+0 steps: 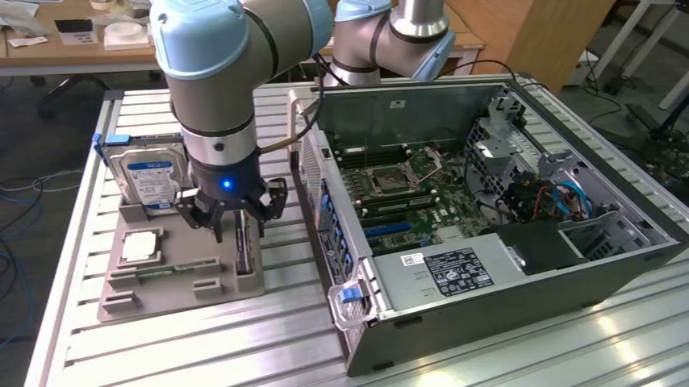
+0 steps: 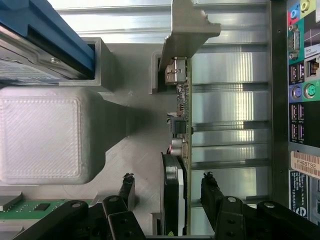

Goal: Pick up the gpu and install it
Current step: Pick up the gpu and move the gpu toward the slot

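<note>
In the grey printed plastic holder (image 1: 173,289), beside the open black computer case (image 1: 485,330), the thin, dark, brown-edged gpu (image 1: 241,246) is kept standing on edge — so it can be straddled by the black gripper (image 1: 239,227), whose fingers (image 2: 127,184) are spread either side, untouching.

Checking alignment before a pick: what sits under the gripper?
The gpu stands on edge in the grey holder, straddled by the open gripper, not touched. Its bottom edge is hidden in the holder's slot.
</note>
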{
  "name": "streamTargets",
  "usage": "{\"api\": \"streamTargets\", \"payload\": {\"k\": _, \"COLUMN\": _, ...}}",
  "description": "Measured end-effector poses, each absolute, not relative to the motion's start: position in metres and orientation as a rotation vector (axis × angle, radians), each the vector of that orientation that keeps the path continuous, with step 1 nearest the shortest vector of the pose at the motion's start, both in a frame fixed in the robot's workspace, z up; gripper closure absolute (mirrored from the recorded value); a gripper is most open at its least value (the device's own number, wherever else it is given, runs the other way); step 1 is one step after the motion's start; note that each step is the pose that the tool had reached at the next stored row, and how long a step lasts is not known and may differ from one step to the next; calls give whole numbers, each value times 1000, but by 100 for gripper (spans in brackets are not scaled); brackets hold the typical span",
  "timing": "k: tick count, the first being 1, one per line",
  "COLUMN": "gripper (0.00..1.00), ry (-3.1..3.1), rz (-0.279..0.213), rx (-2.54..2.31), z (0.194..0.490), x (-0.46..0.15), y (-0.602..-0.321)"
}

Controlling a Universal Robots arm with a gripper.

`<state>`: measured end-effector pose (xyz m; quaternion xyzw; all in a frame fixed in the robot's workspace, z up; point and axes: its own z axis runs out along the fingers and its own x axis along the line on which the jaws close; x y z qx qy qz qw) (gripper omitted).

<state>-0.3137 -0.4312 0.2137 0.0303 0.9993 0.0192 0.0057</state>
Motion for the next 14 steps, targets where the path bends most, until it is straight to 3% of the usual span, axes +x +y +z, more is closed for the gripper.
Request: {"api": "streamTargets", "payload": {"k": 14, "gripper": 35, "ry": 3128, "rz": 60, "rx": 95, "z": 211, "x": -314, "y": -428}}
